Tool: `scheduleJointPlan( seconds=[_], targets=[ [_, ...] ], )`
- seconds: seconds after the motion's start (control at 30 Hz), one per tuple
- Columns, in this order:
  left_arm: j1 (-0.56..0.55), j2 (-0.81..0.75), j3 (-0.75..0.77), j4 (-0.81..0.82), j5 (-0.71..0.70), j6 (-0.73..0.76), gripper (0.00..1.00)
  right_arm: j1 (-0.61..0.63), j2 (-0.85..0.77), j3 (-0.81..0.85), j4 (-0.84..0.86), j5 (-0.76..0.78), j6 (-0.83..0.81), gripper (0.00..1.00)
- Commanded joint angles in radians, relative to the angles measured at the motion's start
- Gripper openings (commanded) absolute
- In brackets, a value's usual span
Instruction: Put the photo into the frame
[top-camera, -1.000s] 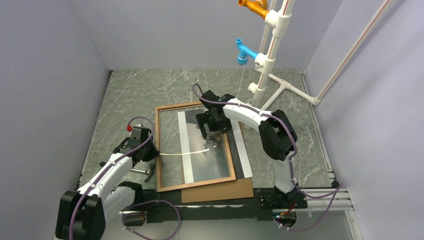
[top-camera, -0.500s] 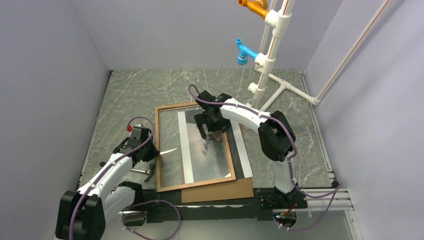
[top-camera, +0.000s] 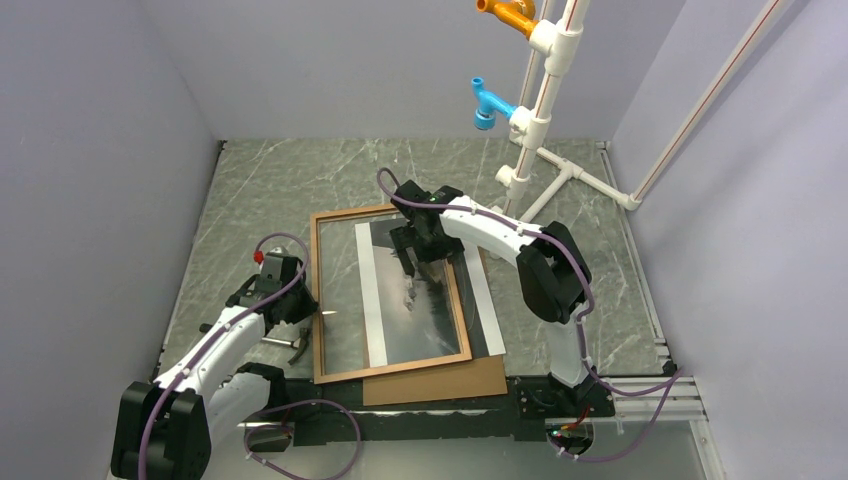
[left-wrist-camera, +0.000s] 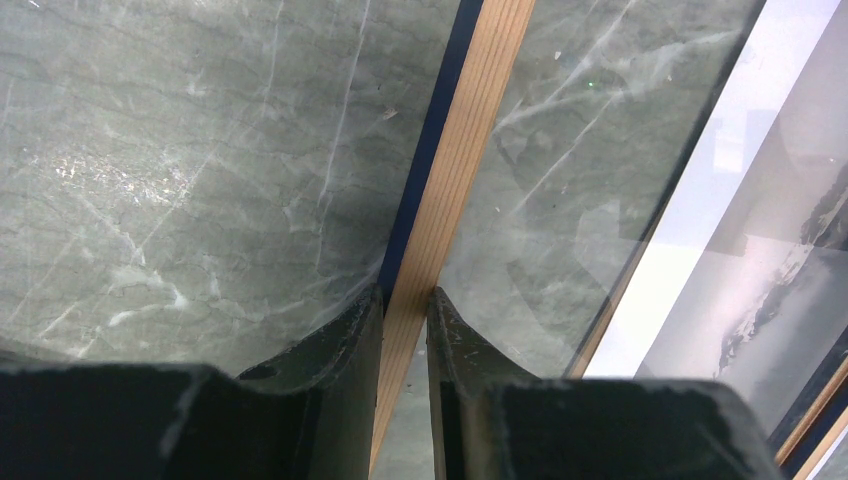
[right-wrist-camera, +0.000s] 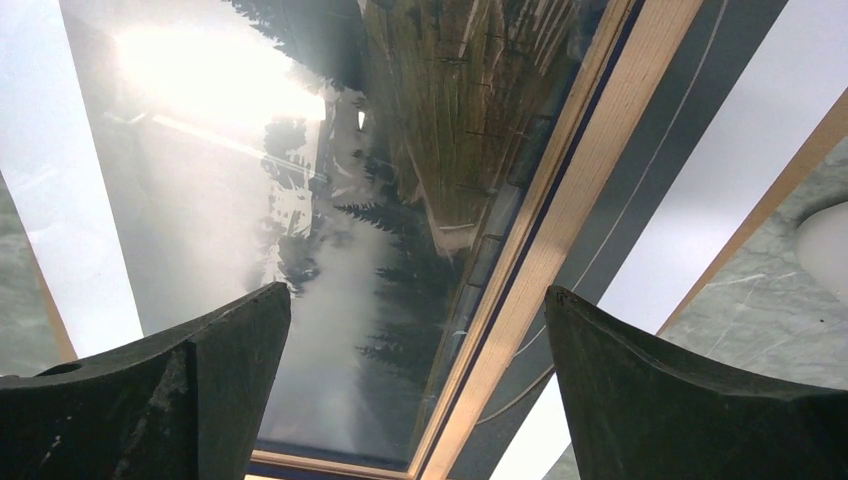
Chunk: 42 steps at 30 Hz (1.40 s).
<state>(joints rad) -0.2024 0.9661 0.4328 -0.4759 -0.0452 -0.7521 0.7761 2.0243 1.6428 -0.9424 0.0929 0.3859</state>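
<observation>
1. As seen from above, the frame (top-camera: 395, 368) lies wood face up at the centre of the grey marbled surface (top-camera: 270, 180), its long sides running 12 to 6 o'clock.
2. Beneath it lies the photo (top-camera: 425, 320), picture side up and offset toward 3 o'clock. One white band shows inside the opening. The other sits outside the 3 o'clock rail, which crosses the print.
3. At 9 o'clock the left end effector (left-wrist-camera: 405, 295) is narrow, pinched on the frame's rail with a finger touching each side.
4. Toward the 12 o'clock end, the right end effector (right-wrist-camera: 415, 292) has its jaws wide and holds nothing. It is over the photo beside the 3 o'clock rail; contact with the print cannot be told.
5. Brown backing board (top-camera: 440, 385) sticks out from under the frame at 6 o'clock.
6. White pipe stand (top-camera: 540, 110) with blue and orange fittings stands at 1 o'clock, apart from the frame.
</observation>
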Motion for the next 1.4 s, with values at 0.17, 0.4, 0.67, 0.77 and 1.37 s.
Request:
scheduleJointPlan(
  seconds=[0.17, 0.4, 0.67, 0.77, 1.37],
  targets=[
    [0.003, 0.013, -0.016, -0.058, -0.009, 0.031, 0.27, -0.024, -0.063, -0.021, 0.012, -0.034, 0.027, 1.00],
    [0.003, 0.005, -0.025, -0.008, 0.057, 0.051, 0.39, -0.063, -0.131, -0.173, 0.057, -0.030, 0.025, 1.00],
    [0.003, -0.004, -0.024, -0.008, 0.063, 0.054, 0.40, -0.079, -0.194, -0.375, 0.160, -0.073, 0.019, 0.74],
    [0.003, 0.002, -0.028, 0.006, 0.081, 0.052, 0.40, -0.079, -0.197, -0.415, 0.205, -0.088, 0.022, 0.62],
    [0.003, 0.065, 0.089, -0.027, 0.069, 0.081, 0.53, -0.158, -0.205, -0.385, 0.289, -0.283, 0.076, 0.00]
  ],
)
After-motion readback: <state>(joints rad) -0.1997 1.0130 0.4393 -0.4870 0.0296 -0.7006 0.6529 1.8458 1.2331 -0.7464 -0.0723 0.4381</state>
